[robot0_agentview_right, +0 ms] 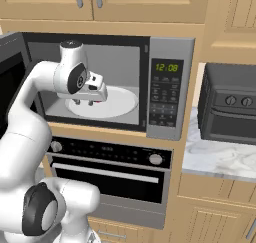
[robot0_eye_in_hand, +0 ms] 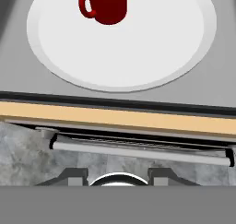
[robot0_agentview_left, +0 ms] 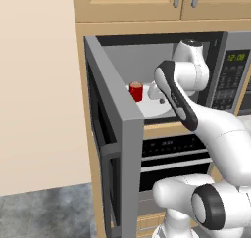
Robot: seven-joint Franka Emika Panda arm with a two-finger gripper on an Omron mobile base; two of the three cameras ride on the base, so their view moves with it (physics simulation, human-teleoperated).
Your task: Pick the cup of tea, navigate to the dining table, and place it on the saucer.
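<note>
Nearest the base cameras we see our white arm (robot0_agentview_left: 215, 134) rising and bending forward toward the open microwave (robot0_agentview_right: 165, 87), whose grey door (robot0_agentview_left: 115, 134) stands swung out to the left in the left base view. Our claw (robot0_agentview_right: 85, 103) hangs just in front of the microwave's mouth, short of the white round turntable (robot0_eye_in_hand: 161, 43). We cannot tell from these views how wide its jaws stand, and nothing shows between them. On the turntable stands the cup of tea (robot0_agentview_left: 136, 91), a glossy red mug, upright; in the hand view the mug (robot0_eye_in_hand: 103, 5) sits at the top edge with its handle pointing left in that frame, well apart from the claw and untouched. In the left base view the cup stands just left of our wrist, toward the door side of the cavity. Below the microwave we see the black built-in oven (robot0_agentview_right: 110, 172) with its long handle, set in tan wood cabinets (robot0_agentview_left: 127, 2). To the right, in the right base view, a dark toaster oven (robot0_agentview_right: 230, 104) sits on a marble surface (robot0_agentview_right: 220, 159). The microwave's green clock glows on its control panel (robot0_agentview_right: 166, 94).
</note>
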